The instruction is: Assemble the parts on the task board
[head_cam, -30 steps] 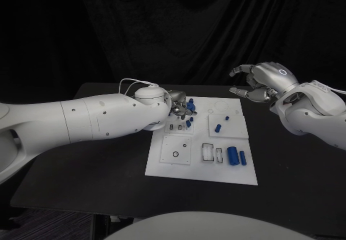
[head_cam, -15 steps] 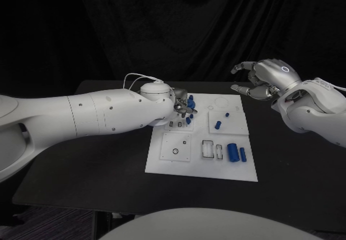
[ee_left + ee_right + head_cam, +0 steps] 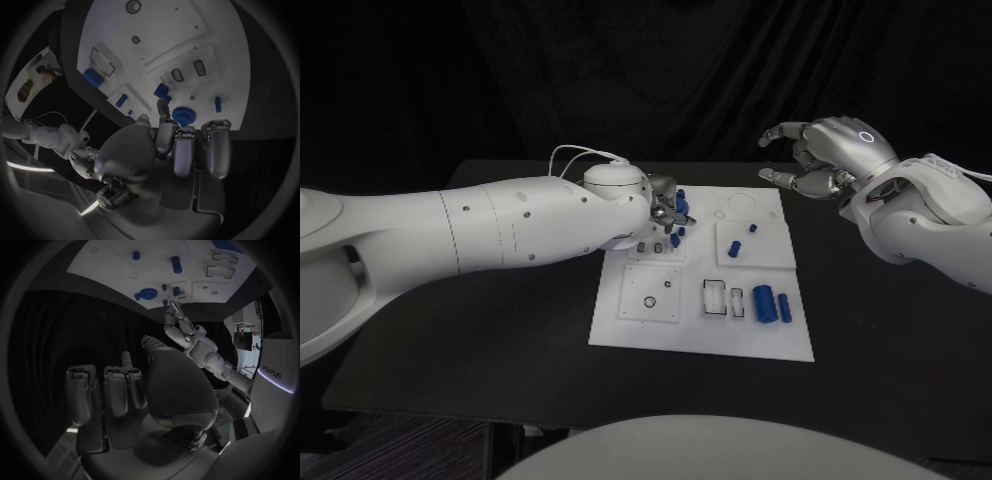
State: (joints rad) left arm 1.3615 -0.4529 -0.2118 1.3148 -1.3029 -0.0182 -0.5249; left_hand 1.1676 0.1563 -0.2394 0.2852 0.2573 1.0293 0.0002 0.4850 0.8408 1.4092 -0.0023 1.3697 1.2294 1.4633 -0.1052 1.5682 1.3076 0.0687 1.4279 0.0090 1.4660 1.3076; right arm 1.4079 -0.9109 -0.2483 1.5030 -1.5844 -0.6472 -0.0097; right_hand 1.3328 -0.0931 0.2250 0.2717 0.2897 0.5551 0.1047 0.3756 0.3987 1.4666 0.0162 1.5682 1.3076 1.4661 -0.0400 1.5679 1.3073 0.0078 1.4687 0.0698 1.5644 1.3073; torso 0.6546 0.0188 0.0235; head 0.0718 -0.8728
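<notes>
Blue cylindrical parts (image 3: pixel 764 304) on flat white task board (image 3: pixel 704 338)

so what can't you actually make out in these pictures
- Left hand, head view: the wrist and forearm cover most of it, so contact with the blue parts beneath is unclear.
- Left wrist view: fingertips end beside the round blue part; touching or not cannot be told.
- Task board, head view: the small rings and slots are too small to identify.
- Right hand: fingers curled above the table; nothing seen in them.

Dim room, sharp head view, fisheye-bent edges
</notes>
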